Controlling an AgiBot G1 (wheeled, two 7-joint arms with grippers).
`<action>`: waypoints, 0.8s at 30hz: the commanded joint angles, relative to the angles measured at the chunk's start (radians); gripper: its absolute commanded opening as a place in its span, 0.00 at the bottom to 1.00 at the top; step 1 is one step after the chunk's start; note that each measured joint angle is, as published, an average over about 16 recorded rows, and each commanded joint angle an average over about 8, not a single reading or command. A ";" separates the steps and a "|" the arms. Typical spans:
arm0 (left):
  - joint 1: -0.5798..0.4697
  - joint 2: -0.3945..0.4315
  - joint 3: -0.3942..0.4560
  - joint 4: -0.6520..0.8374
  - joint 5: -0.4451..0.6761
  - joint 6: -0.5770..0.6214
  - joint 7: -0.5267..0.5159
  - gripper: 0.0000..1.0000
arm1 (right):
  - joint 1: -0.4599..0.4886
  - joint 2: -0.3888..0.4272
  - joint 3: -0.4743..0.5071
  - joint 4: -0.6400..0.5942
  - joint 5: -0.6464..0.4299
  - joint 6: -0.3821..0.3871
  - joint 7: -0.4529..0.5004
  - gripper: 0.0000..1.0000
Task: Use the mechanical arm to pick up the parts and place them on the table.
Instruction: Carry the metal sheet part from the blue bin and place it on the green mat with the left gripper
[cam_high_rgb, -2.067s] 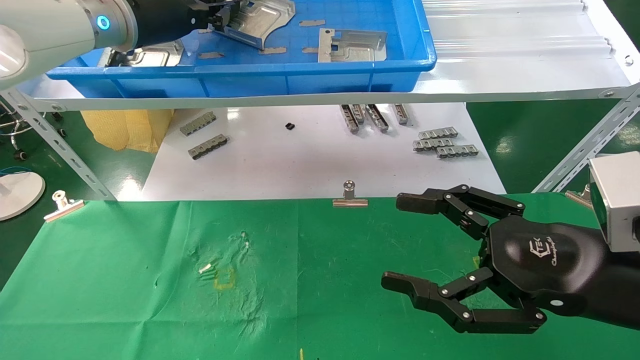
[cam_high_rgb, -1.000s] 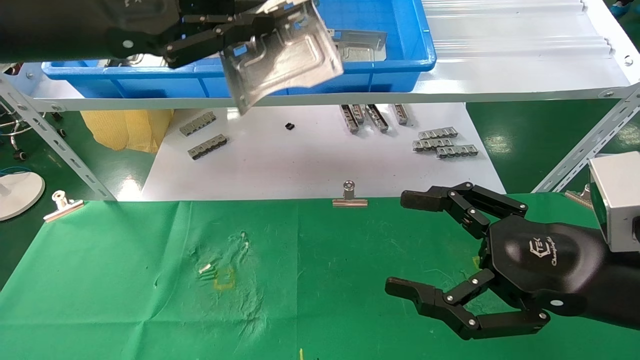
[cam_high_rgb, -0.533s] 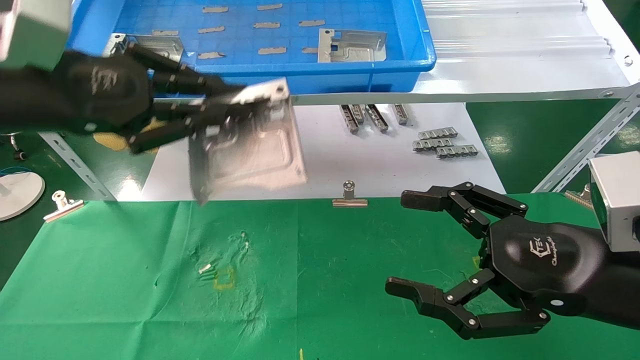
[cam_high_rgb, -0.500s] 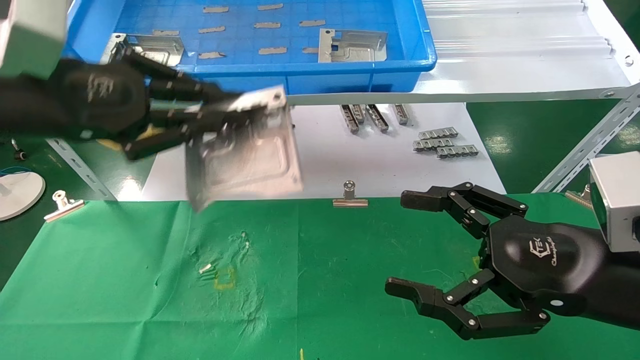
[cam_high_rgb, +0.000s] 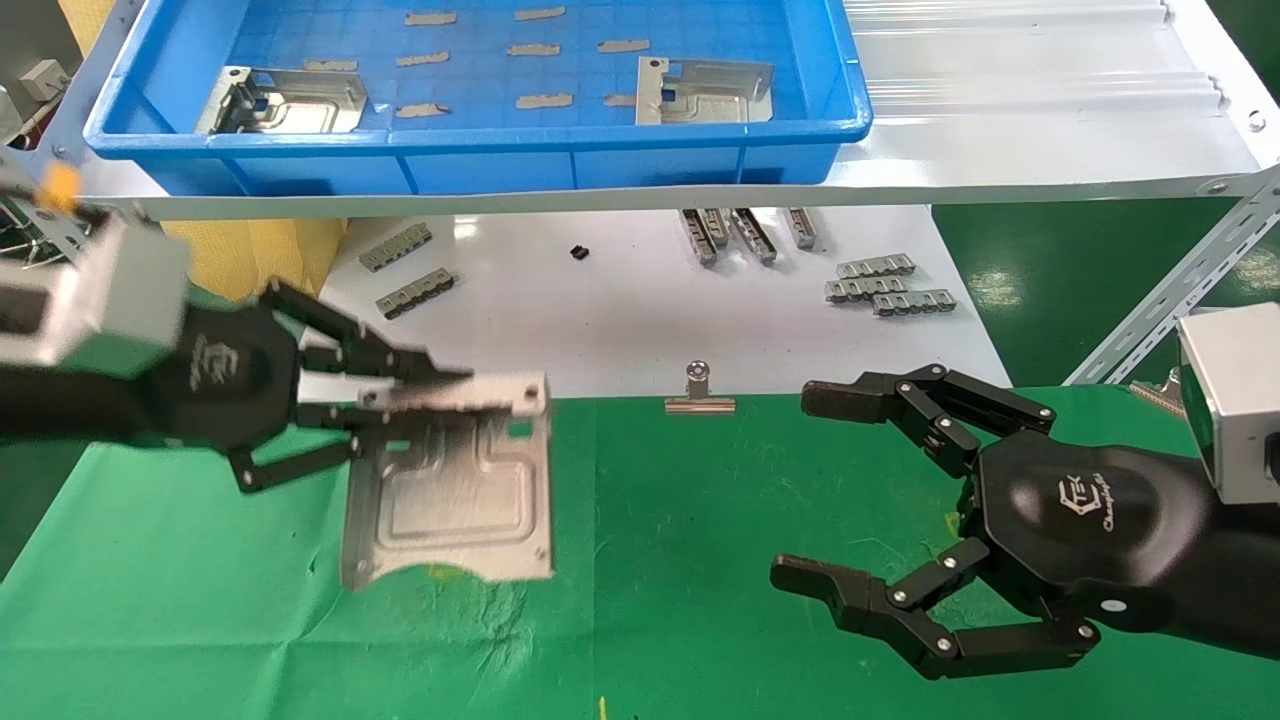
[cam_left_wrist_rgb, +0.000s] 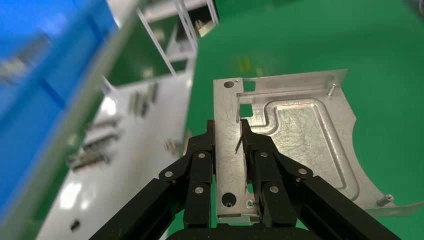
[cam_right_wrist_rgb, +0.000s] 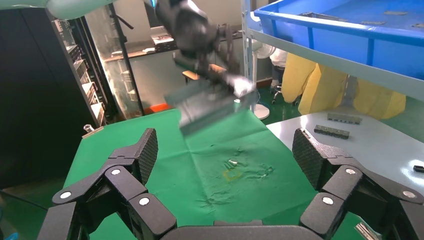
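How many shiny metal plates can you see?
3. One part is held in the left gripper above the green table. Two more lie in the blue tray: one left, one right. None look hidden.

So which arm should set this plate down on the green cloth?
Left. The left gripper is already shut on the plate by its flange edge, holding it above the green cloth. The right gripper hovers open and empty over the cloth's right side, apart from the plate.
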 joint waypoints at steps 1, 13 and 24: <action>0.006 0.000 0.033 0.007 0.010 -0.002 0.032 0.00 | 0.000 0.000 0.000 0.000 0.000 0.000 0.000 1.00; 0.010 0.135 0.183 0.195 0.175 -0.019 0.295 0.00 | 0.000 0.000 0.000 0.000 0.000 0.000 0.000 1.00; 0.040 0.241 0.177 0.481 0.155 -0.081 0.429 0.03 | 0.000 0.000 0.000 0.000 0.000 0.000 0.000 1.00</action>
